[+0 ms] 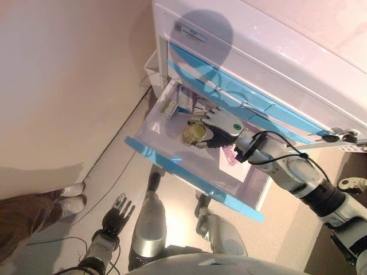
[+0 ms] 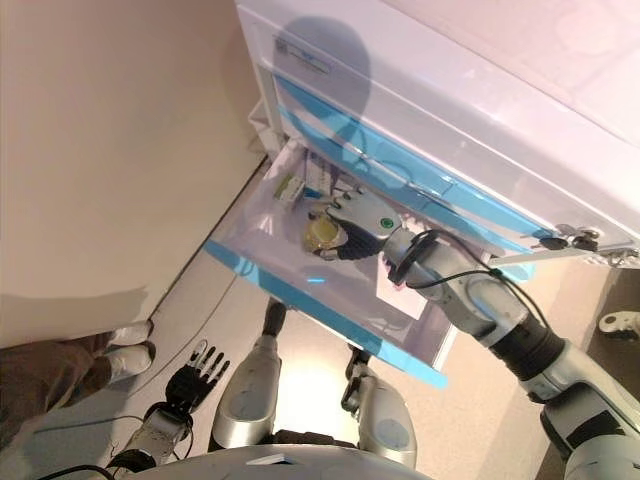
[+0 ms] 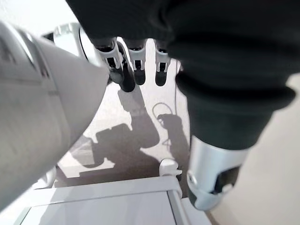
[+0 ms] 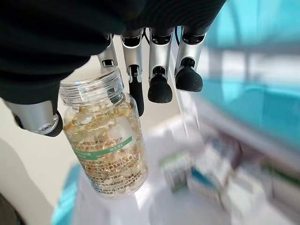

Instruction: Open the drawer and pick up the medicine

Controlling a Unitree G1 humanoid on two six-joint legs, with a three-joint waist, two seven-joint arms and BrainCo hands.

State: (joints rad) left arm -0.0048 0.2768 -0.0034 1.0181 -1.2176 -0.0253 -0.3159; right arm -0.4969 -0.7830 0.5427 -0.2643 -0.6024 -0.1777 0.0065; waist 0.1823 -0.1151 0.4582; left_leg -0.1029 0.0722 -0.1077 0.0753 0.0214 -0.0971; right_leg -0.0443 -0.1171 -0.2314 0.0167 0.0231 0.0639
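A clear medicine bottle (image 4: 105, 145) full of yellow capsules, with a green-edged label, hangs in my right hand (image 1: 221, 127). The thumb and fingers (image 4: 136, 89) pinch it just below its clear cap. Seen from the head, the bottle (image 1: 195, 133) is over the middle of the open drawer (image 1: 157, 134), which has a blue front edge (image 1: 189, 177). Whether the bottle touches the drawer floor I cannot tell. My left hand (image 1: 117, 213) hangs low beside the body with straight, spread fingers (image 3: 136, 70), holding nothing.
Several medicine boxes (image 1: 179, 103) lie at the drawer's back, and a pink packet (image 1: 230, 156) on white paper lies near my right wrist. The white cabinet (image 1: 258, 51) has more blue-fronted drawers above. A person's legs and white shoes (image 1: 70, 197) stand at the left by the wall.
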